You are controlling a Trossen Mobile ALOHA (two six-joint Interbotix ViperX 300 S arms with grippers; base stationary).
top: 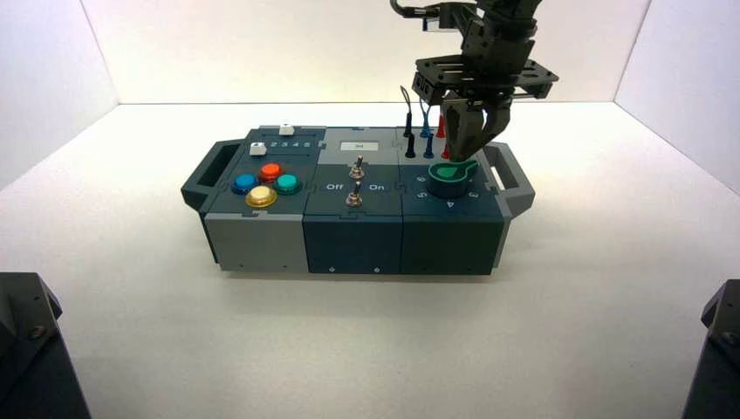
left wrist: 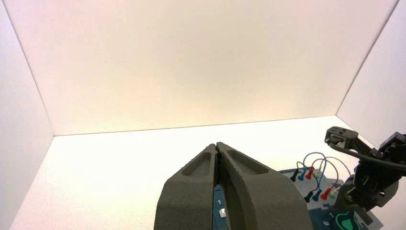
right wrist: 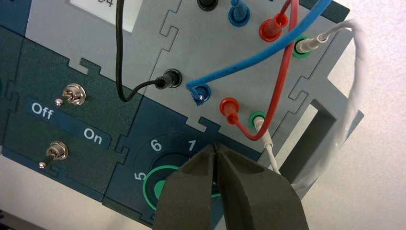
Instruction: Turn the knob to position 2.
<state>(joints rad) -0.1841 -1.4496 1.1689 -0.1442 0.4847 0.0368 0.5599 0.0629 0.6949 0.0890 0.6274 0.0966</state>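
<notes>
The green teardrop knob (top: 452, 173) sits on the dark teal panel at the right end of the box, its tip pointing toward the back right. My right gripper (top: 469, 147) hangs just above that tip with its fingers shut and empty. In the right wrist view the shut gripper (right wrist: 215, 145) covers most of the knob (right wrist: 160, 188). White digits 6, 1 and 5 show around the knob there; digit 2 is hidden under the fingers. I cannot tell whether the fingers touch the knob. My left gripper (left wrist: 218, 145) is shut and held high above the table, pointing nearly sideways.
Banana plugs with black, blue, red and white wires (right wrist: 268, 72) stand just behind the knob. Two metal toggle switches (right wrist: 74, 94) with Off/On lettering are in the middle of the box. Coloured push buttons (top: 262, 183) and a white slider (top: 257, 149) are at the left. A grey handle (top: 515, 179) sticks out on the right.
</notes>
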